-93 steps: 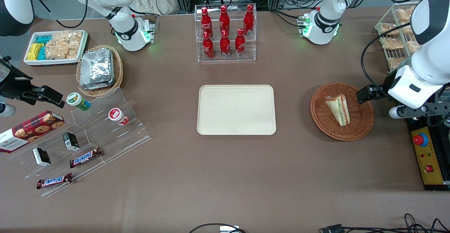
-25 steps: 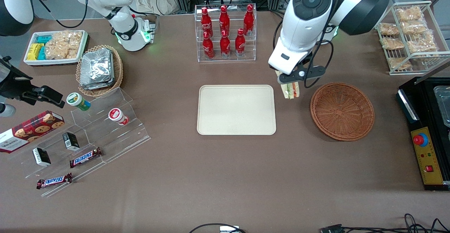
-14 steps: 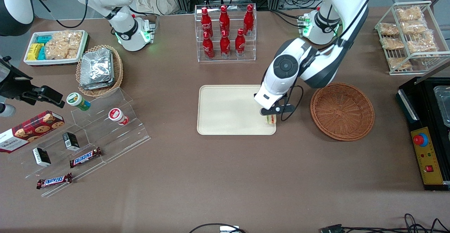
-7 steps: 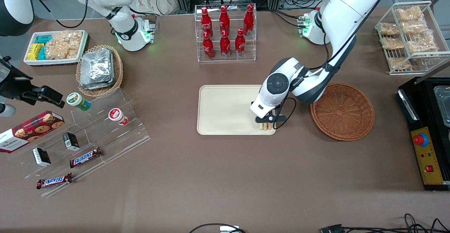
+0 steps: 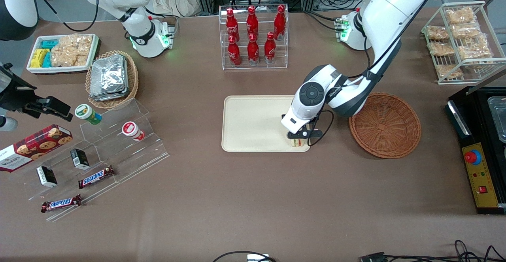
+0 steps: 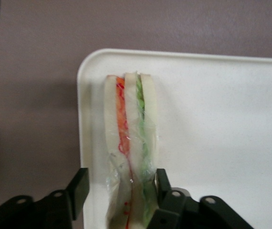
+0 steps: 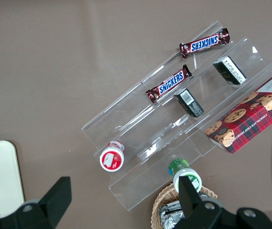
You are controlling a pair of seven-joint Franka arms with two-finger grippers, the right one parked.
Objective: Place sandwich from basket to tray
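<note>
Jaws of the gripper (image 6: 121, 191) stand on either side of the sandwich (image 6: 130, 143); one finger sits clear of the wrap, but whether they are closing to grip it or opening to release it cannot be told. The sandwich's near end is cut off from view. One sandwich rests on edge in the corner of the one tray (image 5: 253, 123) nearest the front camera. One basket (image 5: 384, 124) lies beside it. The arm bends down over that corner of the tray.

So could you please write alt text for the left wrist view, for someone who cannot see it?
The gripper has its fingers open on either side of a wrapped sandwich standing on edge in a corner of the cream tray. One finger is clear of the wrap. Brown table surrounds the tray.
</note>
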